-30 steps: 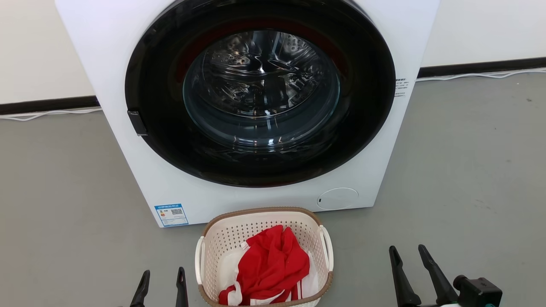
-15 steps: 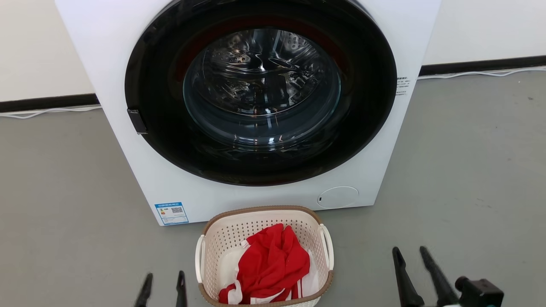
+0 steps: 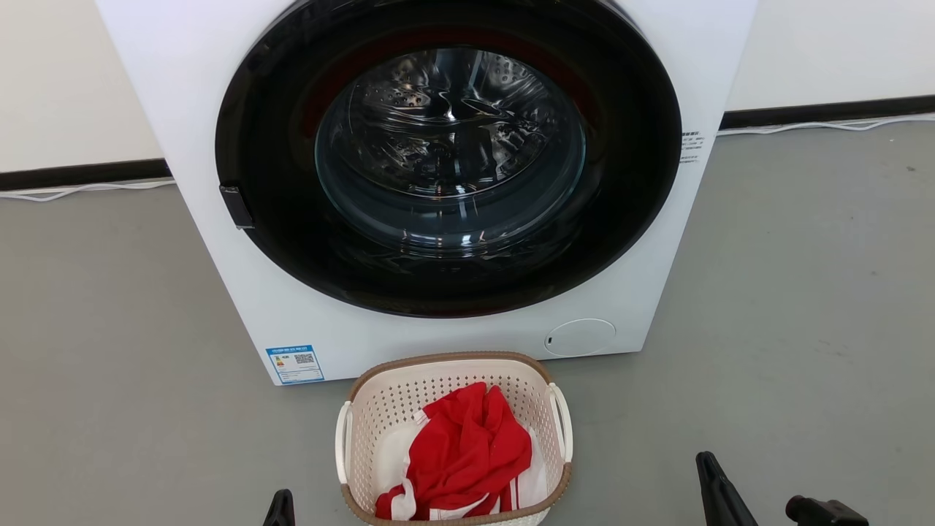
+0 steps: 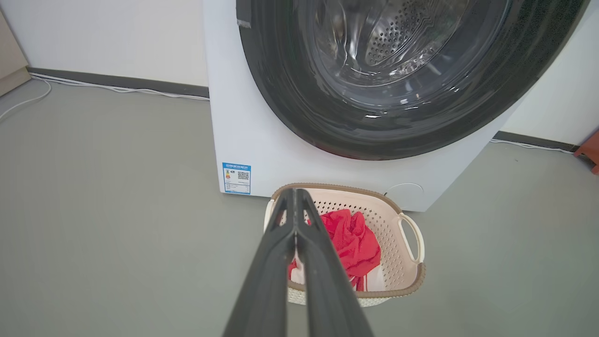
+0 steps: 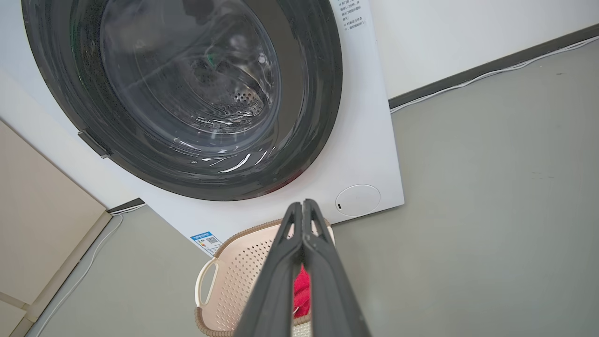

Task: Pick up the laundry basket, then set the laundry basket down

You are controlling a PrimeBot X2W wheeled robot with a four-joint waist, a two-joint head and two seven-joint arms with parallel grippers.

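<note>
The laundry basket [image 3: 398, 409] stands on the grey floor just in front of the washing machine, cream and perforated with a brown rim and white loop handles. A red and white garment [image 3: 467, 453] lies inside it. My left gripper [image 3: 281, 508] sits low at the basket's left, apart from it; in the left wrist view the left gripper [image 4: 295, 194] has its fingers pressed together on nothing, with the basket [image 4: 398, 252] beyond. My right gripper [image 3: 708, 467] is off to the basket's right; the right wrist view shows it [image 5: 303, 206] shut and empty above the basket [image 5: 234, 276].
The big white washing machine [image 3: 212, 146] with its round dark door fills the space behind the basket. A white cable [image 3: 88, 193] runs along the dark baseboard. Grey floor [image 3: 803, 292] stretches to both sides. A beige panel [image 5: 42, 210] stands at the left.
Both grippers' fingers, apart earlier, have come together. Both grippers have sunk toward the bottom edge of the head view. The basket has stayed in place.
</note>
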